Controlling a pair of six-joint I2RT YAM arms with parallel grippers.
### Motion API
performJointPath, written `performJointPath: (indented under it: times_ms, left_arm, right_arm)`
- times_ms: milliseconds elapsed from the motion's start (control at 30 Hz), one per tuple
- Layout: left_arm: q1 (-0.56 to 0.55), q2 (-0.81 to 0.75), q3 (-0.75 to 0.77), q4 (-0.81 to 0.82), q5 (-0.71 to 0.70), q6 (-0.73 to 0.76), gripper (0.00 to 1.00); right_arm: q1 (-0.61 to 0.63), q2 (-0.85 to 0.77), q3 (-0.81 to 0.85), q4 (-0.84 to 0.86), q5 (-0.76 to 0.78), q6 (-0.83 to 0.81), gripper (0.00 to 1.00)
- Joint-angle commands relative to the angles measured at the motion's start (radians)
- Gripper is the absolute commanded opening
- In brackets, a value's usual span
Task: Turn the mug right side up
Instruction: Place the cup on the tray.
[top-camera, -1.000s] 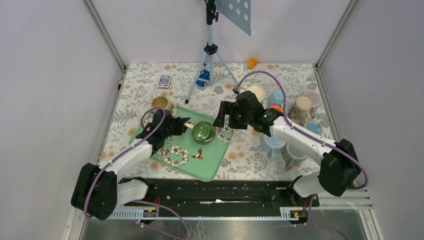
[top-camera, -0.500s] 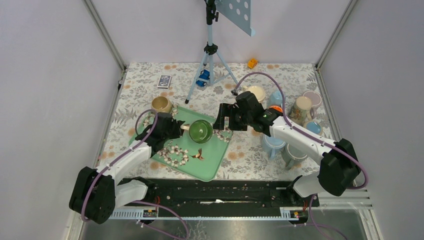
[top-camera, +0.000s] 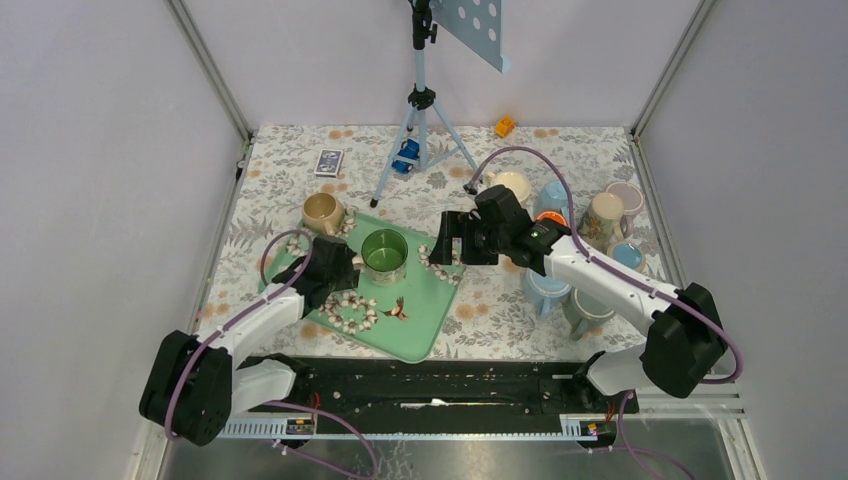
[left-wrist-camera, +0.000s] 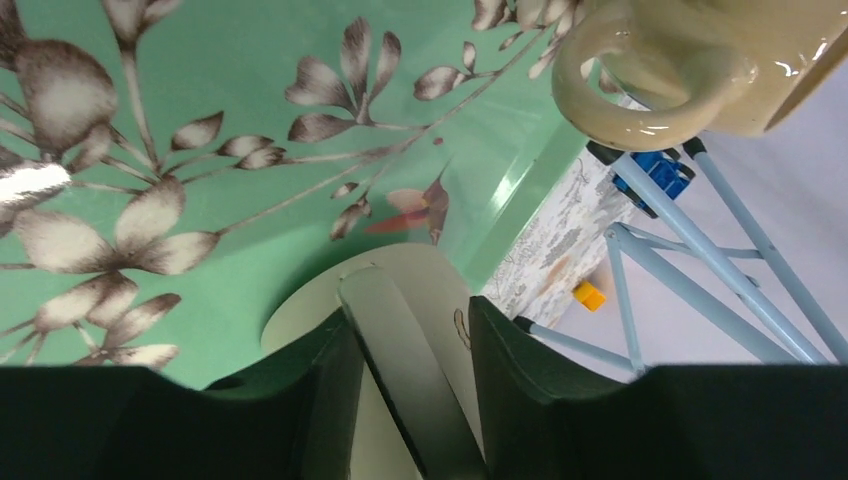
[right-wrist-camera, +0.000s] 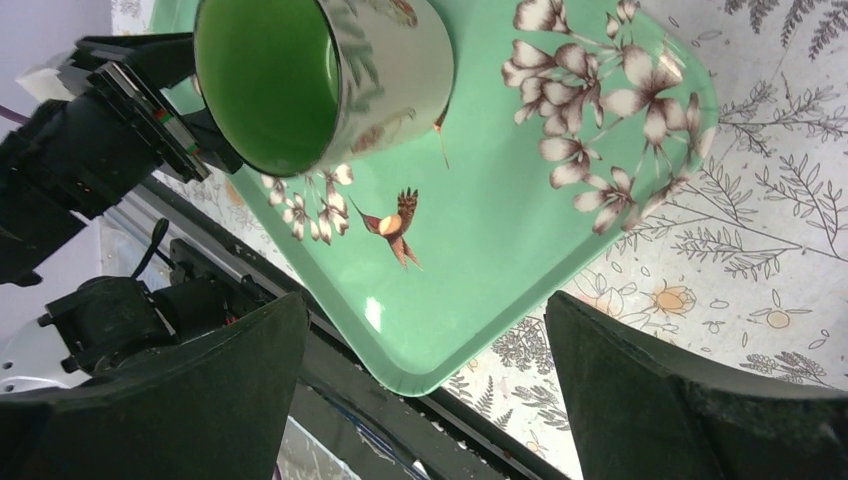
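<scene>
The mug (top-camera: 384, 250) stands mouth-up on the tray (top-camera: 420, 315), its handle (left-wrist-camera: 402, 385) between your left gripper's (left-wrist-camera: 408, 340) narrow jaws; whether they pinch it, I cannot tell. Part them evenly and back straight off. The right gripper (right-wrist-camera: 420, 400) gapes wide and empty, with the mug ahead of it. The tray is glossy, the tablecloth (top-camera: 490, 300) floral, and a tripod (top-camera: 420, 100) stands beyond.

Two robot arms, each with white links, bulky black joints and a purple cable (top-camera: 522, 148) looped alongside. The left arm (top-camera: 262, 316) is at 7 o'clock, the right arm (top-camera: 605, 280) at 5 o'clock. The black left tool (top-camera: 350, 262) and right tool (top-camera: 447, 240) have wide flat fingers (right-wrist-camera: 650, 400). The right wrist carries a green light (top-camera: 527, 230).
</scene>
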Motion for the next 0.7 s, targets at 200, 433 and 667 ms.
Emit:
performJointPath:
  times_ms: [200,433,667]
  left_arm:
    - [-0.010,0.025,0.135,-0.099,0.007,0.217,0.69]
    - [-0.010,-0.057,0.162,-0.197,0.000,0.375,0.99]
    - [-0.009,-0.196,0.202,-0.284,-0.009,0.617,0.99]
  right_arm:
    - [0.000,-0.054,-0.104,0.072,-0.001,-0.027,0.99]
    - [0.047,-0.079,-0.188,0.214,0.067,-0.067,1.00]
    - [0.151,-0.057,-0.237,0.397,0.167,-0.140,1.00]
